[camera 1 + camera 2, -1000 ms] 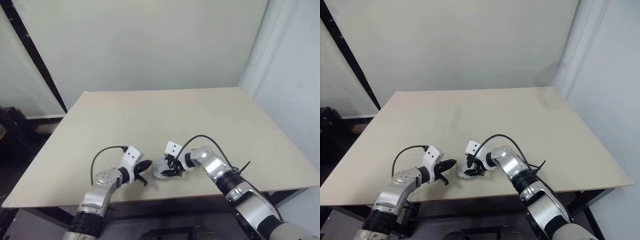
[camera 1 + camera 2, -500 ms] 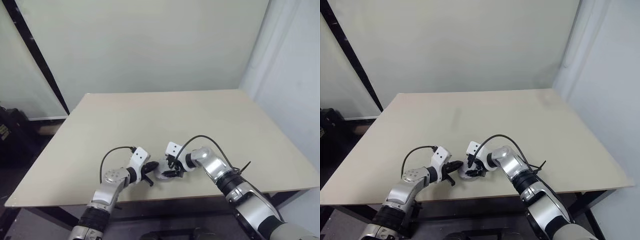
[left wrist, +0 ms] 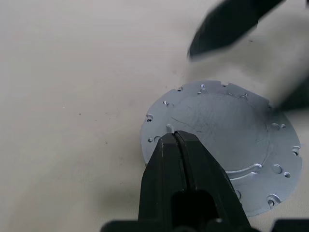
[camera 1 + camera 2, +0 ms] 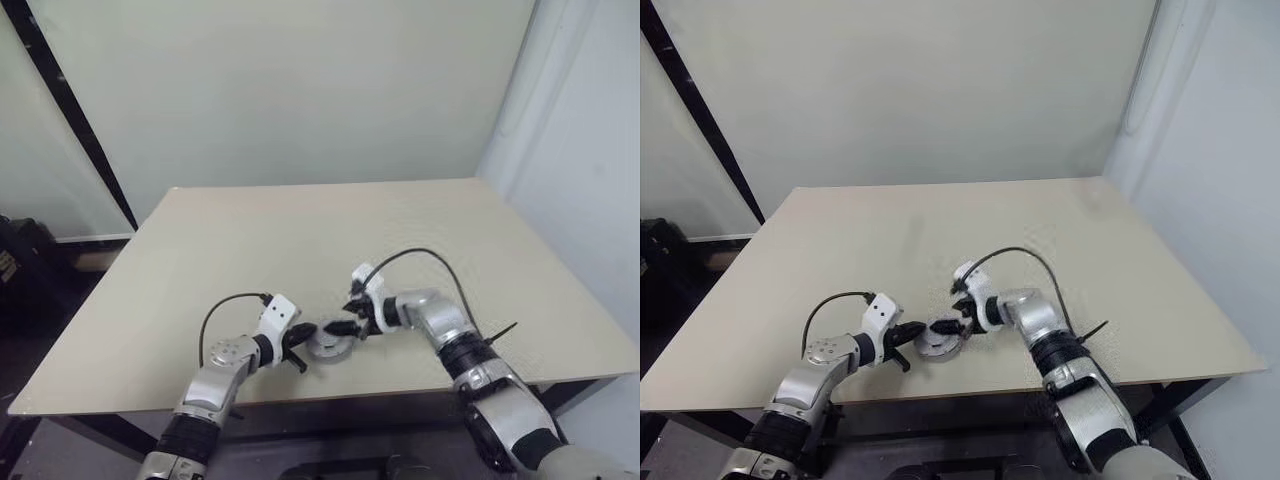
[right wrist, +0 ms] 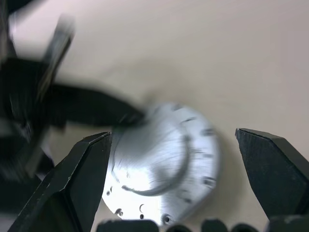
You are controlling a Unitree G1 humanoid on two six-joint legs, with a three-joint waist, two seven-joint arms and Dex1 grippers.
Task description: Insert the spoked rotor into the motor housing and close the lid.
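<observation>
Near the front edge of the table, around 6 o'clock, the lid lies light-grey face up; it looks like thin, stiff, smooth metal, likely slippery, best pinched across its rim. Left gripper, at the lid's 9 o'clock, is fully closed, tips resting on the rim; right gripper, at its upper right, gapes wide and empty, one finger over the rim, the other beyond it

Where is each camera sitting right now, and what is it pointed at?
Head pair: look down over the table; both arms show, left gripper and right gripper flanking the lid.
Left wrist: looks along its shut fingers resting on the lid.
Right wrist: looks between its open fingers at the lid.
All views share the lid.
</observation>
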